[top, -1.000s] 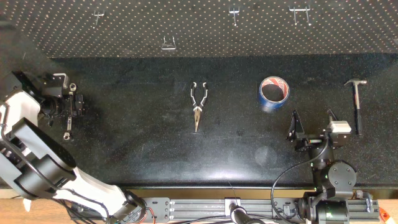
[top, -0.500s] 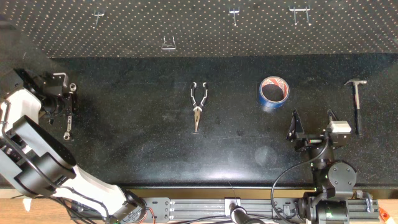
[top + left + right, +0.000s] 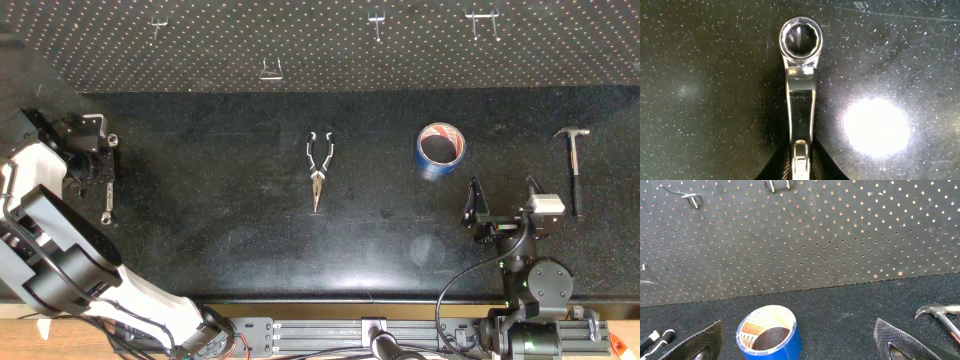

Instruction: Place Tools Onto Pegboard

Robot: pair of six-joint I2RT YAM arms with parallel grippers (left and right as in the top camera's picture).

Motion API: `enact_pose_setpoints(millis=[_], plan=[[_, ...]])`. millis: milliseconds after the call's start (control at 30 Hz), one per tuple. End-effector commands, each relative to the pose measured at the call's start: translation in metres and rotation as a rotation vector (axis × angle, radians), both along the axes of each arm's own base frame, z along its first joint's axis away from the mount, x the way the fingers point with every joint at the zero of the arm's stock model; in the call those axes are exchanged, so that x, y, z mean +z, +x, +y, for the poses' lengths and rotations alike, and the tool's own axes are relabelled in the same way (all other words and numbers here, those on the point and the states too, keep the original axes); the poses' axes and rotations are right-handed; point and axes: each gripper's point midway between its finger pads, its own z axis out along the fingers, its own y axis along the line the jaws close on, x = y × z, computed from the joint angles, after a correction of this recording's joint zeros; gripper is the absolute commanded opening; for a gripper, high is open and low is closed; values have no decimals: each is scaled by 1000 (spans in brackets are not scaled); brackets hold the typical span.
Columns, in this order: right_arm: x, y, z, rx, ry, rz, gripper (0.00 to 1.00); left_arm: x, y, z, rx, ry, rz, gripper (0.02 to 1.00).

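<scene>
On the counter (image 3: 220, 230) under the pegboard (image 3: 320, 40), we see our left claw (image 3: 801, 150) clamped on the wrench (image 3: 800, 90) at far left, shaft running straight out, ring end foremost; the right claw (image 3: 500, 195) gapes, well apart.

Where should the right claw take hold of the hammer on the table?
Likely best: grip the hammer mid-handle, from above, the right claw straddling the shaft: it lies flat, handle slim and clear all round, head toward the pegboard.
</scene>
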Motion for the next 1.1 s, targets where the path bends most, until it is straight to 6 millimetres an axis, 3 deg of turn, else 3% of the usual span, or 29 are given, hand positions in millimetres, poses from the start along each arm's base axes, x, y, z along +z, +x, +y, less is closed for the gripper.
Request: enact_pose_setpoints(millis=[33,233,300,600,733,900,1000,1100], plan=[[0,0,1,7,-9,-2,976,-9,2,-8,38,-66,-4,29],[0,0,1,7,-10,-2,976,-9,2,-17,27,-99,-2,27],[0,0,1,7,-10,-2,974,0,2,-21,17,-93,-7,29],[0,0,1,7,-10,-2,976,80,3,-16,62,51,-121,29],[0,0,1,7,-10,-2,976,111,-12,-23,66,122,-205,29],[0,0,1,7,-10,-2,976,140,-58,-1,185,343,-374,27],[0,0,1,7,-10,-2,976,164,-67,-20,160,384,-490,29],[0,0,1,7,-9,-2,976,187,-62,-54,65,359,-616,29]])
